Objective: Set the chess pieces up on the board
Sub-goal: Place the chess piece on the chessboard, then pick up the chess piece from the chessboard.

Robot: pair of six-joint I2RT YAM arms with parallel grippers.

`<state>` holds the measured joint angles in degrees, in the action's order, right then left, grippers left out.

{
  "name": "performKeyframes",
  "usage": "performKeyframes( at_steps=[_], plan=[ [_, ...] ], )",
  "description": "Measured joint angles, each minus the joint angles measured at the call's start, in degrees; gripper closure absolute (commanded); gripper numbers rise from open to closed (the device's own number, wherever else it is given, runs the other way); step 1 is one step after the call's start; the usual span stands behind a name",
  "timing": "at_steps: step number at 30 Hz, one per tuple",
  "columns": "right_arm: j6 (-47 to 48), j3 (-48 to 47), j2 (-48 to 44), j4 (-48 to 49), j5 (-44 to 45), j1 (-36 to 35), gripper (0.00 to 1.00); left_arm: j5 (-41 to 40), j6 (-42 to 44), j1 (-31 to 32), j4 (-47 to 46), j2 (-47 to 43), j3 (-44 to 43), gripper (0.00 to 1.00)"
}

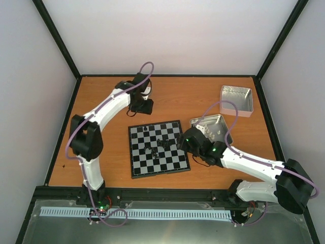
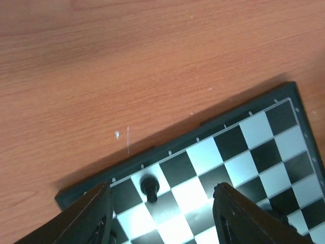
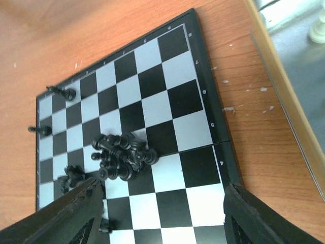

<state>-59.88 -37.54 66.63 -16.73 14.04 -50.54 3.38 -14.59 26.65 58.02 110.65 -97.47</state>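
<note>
- Top view: the small flat chessboard with black and light-grey checks [image 1: 159, 148] lies in the middle of the wooden worktop [image 1: 193, 91]. Most of the tiny black chess pieces [image 1: 160, 144] are heaped near its centre. The right fingers [image 1: 184, 142] hover just beside the heap at its three o'clock, so I judge the right arm the nearer; it reaches in low from five o'clock, elbow folded. The left fingers [image 1: 144, 108] hang just beyond the board's twelve o'clock edge, with that arm arched high.
- Left wrist view: the left fingers [image 2: 86, 218] are spread and grasp nothing. A single black piece [image 2: 149, 187] stands on an edge-row square at their twelve o'clock, clear of both.
- Right wrist view: the right fingers [image 3: 264, 218] are spread wide and empty. The heap lies at their eleven o'clock, its pieces toppled with long axes every way. A shiny metal tin [image 3: 294, 91] sits at two o'clock.
</note>
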Motion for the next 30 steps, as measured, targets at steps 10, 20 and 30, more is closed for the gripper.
performKeyframes(
  at_steps=[10,20,30],
  plan=[
    [14.86,-8.37,9.18,-1.73,-5.79,0.11,0.42,3.41,-1.90,0.04,-18.27,-35.45,31.87,0.42],
    [19.89,-25.55,25.68,-12.61,-2.82,-3.96,0.60,1.70,-6.08,0.09,-29.94,-64.37,56.52,0.39],
    [19.61,-31.61,33.40,-20.46,-0.94,-7.43,0.64,-1.33,-6.95,0.09,-28.37,-75.67,57.48,0.35]
  ],
)
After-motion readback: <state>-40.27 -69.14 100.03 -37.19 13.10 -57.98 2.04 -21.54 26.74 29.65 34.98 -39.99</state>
